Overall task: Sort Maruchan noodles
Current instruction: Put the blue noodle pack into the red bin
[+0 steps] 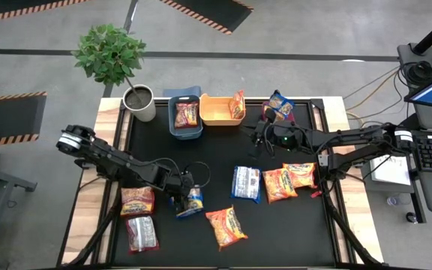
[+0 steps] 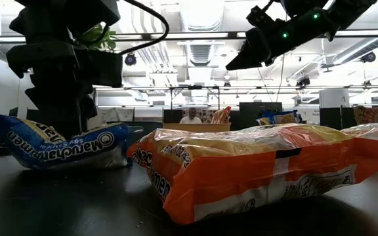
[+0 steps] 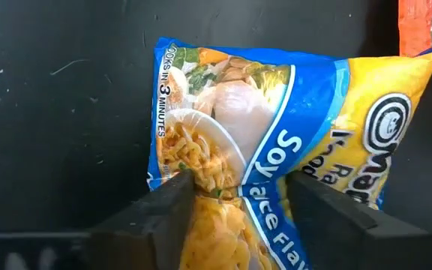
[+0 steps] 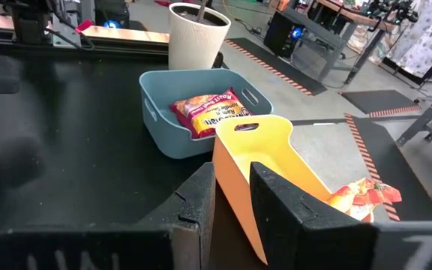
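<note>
1. Step in hand, as I judge it: pick-up of one packet. The left gripper [image 1: 188, 196] is down on the black table mat [image 1: 216, 161], its two dark fingers [image 3: 160, 217] set either side of a blue-and-yellow crinkly plastic soy sauce noodle packet [image 3: 276, 127].
2. Fingers look to be touching the packet's sides in the left wrist view, but I cannot tell whether the clamp is firm. In the low view the packet [image 2: 58, 147] rests on the mat, one end tilted up.
3. The right gripper [image 1: 259, 135] hovers near the bins at the far side, beside the yellow plastic bin [image 4: 276, 161]. Its jaws stand narrowly apart with nothing between them.
4. Already binned: a dark red packet [image 1: 186, 114] in the blue plastic bin [image 1: 185, 133]; an orange packet [image 1: 238, 104] in the yellow bin.
5. Loose on the mat: an orange packet [image 1: 226, 226] just beside the left gripper, others further off.
6. Next move calls for a secure pinch, a clean lift, then carriage to the matching bin.
7. Risk, judged: slippery film may slide out.
</note>
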Motion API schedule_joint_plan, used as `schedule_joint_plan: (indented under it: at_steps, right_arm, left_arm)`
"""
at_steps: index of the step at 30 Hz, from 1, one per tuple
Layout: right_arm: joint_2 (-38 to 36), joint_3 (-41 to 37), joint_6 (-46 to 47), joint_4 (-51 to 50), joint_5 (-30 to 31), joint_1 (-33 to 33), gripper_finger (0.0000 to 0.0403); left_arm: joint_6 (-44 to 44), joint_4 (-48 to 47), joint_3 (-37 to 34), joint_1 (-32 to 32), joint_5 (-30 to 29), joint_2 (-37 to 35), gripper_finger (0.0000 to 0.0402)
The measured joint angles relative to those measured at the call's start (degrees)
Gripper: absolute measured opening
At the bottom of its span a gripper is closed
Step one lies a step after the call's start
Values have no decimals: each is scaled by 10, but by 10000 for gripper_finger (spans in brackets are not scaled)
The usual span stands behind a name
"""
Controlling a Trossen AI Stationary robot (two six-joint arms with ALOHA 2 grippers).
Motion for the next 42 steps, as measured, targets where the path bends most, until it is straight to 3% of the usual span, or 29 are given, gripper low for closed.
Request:
schedule_joint_plan:
  at_steps: [9, 11, 15, 22, 28, 35, 42]
  right_arm:
    - [0, 0, 0, 0, 0, 0, 75]
    - [0, 0, 0, 0, 0, 0, 75]
    - [0, 0, 4, 0, 0, 0, 75]
    - [0, 0, 17, 0, 0, 0, 75]
    - [3, 0, 78, 1, -1, 0, 75]
    - [39, 0, 186, 0, -79, 1, 75]
    - [103, 3, 296, 1, -101, 1, 78]
  left_arm:
    - [21, 18, 0, -1, -7, -1, 26]
    - [32, 27, 0, -1, -20, -3, 8]
    - [68, 43, -2, 0, -65, -7, 10]
    - [180, 110, -3, 36, -196, -18, 1]
    - [238, 151, -2, 94, -213, -18, 1]
    - [272, 161, -2, 109, -212, -19, 6]
    - [299, 161, -2, 109, -211, -20, 71]
